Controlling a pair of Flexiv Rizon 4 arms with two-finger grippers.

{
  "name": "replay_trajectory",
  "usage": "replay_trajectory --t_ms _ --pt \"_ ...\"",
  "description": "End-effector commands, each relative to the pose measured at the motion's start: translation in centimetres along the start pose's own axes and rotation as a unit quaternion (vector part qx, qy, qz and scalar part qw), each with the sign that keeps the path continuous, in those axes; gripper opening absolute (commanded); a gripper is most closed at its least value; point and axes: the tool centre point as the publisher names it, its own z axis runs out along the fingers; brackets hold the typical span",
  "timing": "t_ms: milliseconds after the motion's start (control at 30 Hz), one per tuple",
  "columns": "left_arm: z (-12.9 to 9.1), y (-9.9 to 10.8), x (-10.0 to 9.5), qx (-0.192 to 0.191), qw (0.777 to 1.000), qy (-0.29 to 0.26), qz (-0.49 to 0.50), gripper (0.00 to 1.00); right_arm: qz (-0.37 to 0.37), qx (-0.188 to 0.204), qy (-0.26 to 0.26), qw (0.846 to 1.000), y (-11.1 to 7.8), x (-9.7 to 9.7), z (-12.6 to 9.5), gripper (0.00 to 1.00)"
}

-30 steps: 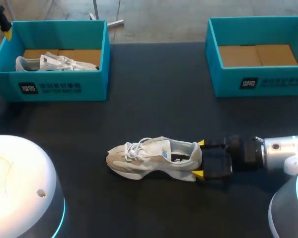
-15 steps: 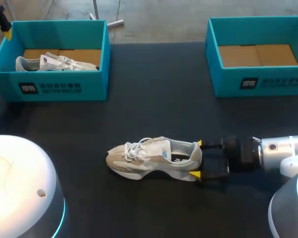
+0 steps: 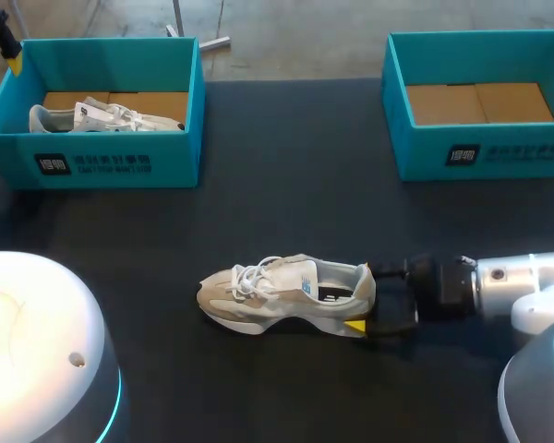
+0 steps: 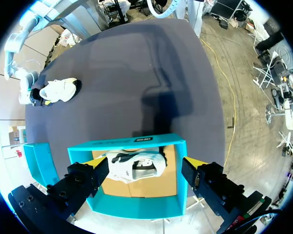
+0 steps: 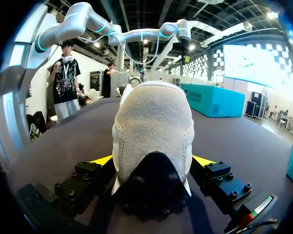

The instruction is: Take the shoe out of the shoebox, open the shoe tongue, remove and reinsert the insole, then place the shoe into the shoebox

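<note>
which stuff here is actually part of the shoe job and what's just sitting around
Part of the job:
- shoe, lying on the table
- right gripper, at the shoe's heel
- empty shoebox at the far right, probably the shoe's own

Just lying about, as far as I can tell:
- second shoe
- left shoebox holding it
- left gripper, above that box

even overhead light, soft shadow under the shoe [image 3: 258, 297] on the dark table [image 3: 286, 185]; glare on the white arm base [image 3: 28, 332]
</note>
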Motion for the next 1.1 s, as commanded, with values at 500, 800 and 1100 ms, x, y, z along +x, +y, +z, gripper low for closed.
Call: replay_trajectory --t_ms 500,800,1100 --pt "-0.02 -0.04 -0.01 0.0 1.0 0.001 0.0 1.0 0.004 0.005 0.007 1.0 -0.11 -0.31 0.82 1.0" --pt "-0.02 -0.04 -0.01 0.0 1.0 0.001 0.0 1.0 0.001 0.004 0.011 1.0 0.05 -0.38 1.26 1.0" --pt "-0.02 -0.04 -0.01 0.0 1.0 0.001 0.0 1.0 -0.003 0.004 0.011 1.0 0.27 -0.29 1.55 1.0"
